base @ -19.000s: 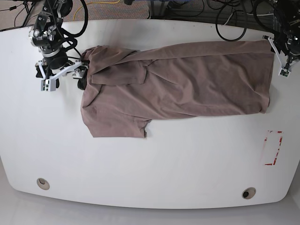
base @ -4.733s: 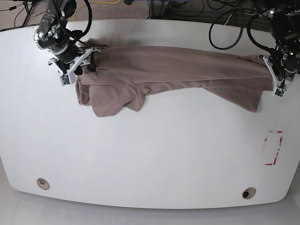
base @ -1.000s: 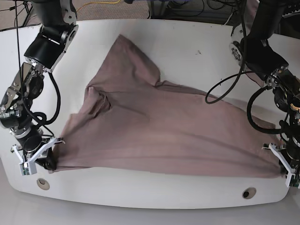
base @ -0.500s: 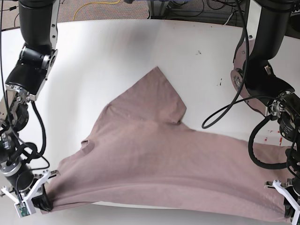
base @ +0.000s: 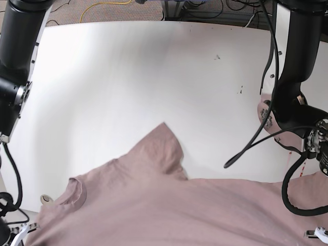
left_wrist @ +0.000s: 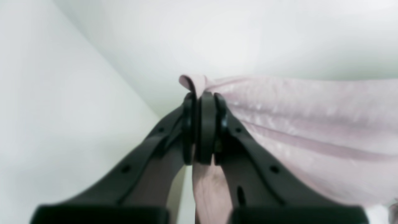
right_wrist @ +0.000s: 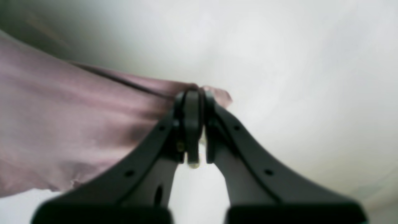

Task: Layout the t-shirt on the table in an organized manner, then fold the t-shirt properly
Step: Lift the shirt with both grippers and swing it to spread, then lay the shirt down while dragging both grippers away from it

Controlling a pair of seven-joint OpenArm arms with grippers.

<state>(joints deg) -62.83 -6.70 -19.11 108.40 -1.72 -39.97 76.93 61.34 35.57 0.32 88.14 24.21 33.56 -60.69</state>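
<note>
The mauve-brown t-shirt (base: 164, 205) is stretched across the near part of the white table (base: 128, 77), with a sleeve pointing toward the middle and the collar at the left. Its lower portion runs off the bottom of the base view. In the left wrist view, my left gripper (left_wrist: 202, 102) is shut on a folded corner of the t-shirt (left_wrist: 295, 124). My right gripper (right_wrist: 192, 99) is likewise shut on a corner of the t-shirt (right_wrist: 62, 124), and the cloth pulls taut away from it. Both sets of gripper tips are cut off at the base view's bottom corners.
The left arm (base: 287, 102) rises along the right side of the base view and the right arm (base: 15, 61) along the left. A grommet hole (base: 46, 198) lies beside the shirt's left shoulder. Cables (base: 102, 6) run beyond the far edge, and small dark specks (base: 217, 57) mark the tabletop.
Both arms have drawn the shirt further toward the near edge. The sleeve tip has slid down the view and the grippers have risen and are now partly cut off at the bottom of the frame. Both grips have held.
</note>
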